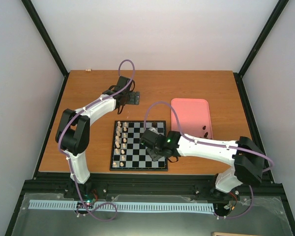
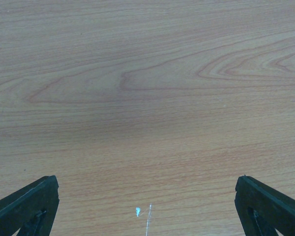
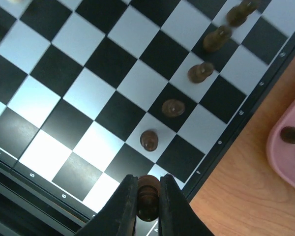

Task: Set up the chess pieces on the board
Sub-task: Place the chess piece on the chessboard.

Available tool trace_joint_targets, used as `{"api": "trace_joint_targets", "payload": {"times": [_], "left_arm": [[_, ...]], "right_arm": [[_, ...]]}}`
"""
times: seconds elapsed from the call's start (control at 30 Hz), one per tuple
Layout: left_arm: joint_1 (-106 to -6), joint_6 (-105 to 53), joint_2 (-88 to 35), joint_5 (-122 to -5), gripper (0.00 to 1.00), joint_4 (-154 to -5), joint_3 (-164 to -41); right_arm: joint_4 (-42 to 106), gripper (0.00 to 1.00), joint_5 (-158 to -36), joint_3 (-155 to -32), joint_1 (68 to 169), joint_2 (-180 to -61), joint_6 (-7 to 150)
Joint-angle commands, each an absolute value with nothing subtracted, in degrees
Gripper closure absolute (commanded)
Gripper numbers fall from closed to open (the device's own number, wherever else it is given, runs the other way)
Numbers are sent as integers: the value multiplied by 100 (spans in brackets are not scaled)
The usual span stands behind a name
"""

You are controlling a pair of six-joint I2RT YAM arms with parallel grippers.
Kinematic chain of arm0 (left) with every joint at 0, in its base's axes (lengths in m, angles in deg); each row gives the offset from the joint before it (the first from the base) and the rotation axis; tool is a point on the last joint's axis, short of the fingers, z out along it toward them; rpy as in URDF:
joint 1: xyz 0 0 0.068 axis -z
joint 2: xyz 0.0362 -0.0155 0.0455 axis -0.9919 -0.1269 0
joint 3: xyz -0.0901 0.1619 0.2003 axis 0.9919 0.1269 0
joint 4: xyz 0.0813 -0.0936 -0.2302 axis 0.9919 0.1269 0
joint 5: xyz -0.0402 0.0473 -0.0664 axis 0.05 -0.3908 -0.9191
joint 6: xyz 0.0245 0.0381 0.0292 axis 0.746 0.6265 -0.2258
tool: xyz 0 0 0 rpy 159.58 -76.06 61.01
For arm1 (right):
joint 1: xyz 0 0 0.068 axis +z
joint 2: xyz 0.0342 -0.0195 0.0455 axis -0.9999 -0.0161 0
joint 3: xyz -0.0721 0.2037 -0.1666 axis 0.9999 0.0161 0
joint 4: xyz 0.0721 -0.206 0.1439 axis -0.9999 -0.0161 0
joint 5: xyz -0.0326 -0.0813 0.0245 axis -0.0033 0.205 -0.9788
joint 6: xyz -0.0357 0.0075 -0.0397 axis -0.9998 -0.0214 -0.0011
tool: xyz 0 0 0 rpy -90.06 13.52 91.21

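Between the right claw's [image 3: 148, 181] fingers sits one dark chess piece [image 3: 148, 200], clamped tight above the edge of the board [image 3: 110, 64]. Step in hand: placing this piece. A file of dark pieces [image 3: 173, 107] stands just ahead of the claw; the next square in line appears to lie beneath it. Next move calls for a sideways carry to the pink tray, then release. The left claw [image 2: 146, 196] hangs spread apart over the table [image 2: 147, 73], holding nothing.
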State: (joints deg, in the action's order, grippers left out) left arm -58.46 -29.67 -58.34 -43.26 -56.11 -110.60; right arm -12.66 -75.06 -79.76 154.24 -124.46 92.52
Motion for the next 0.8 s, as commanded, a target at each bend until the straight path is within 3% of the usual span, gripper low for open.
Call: {"api": "trace_joint_targets", "payload": {"times": [0.0,0.77], "left_arm": [[-5872,-3058,-5692,-4292,0,-5585,-11194],[-5872,-3040,-5787,-4246,0,-5574,-11246]], "right_arm": [[-1296,96,-7538,-7895,15593,-12613,9435],[-380,96,-8035,-7297,15609,-12815,9472]]}}
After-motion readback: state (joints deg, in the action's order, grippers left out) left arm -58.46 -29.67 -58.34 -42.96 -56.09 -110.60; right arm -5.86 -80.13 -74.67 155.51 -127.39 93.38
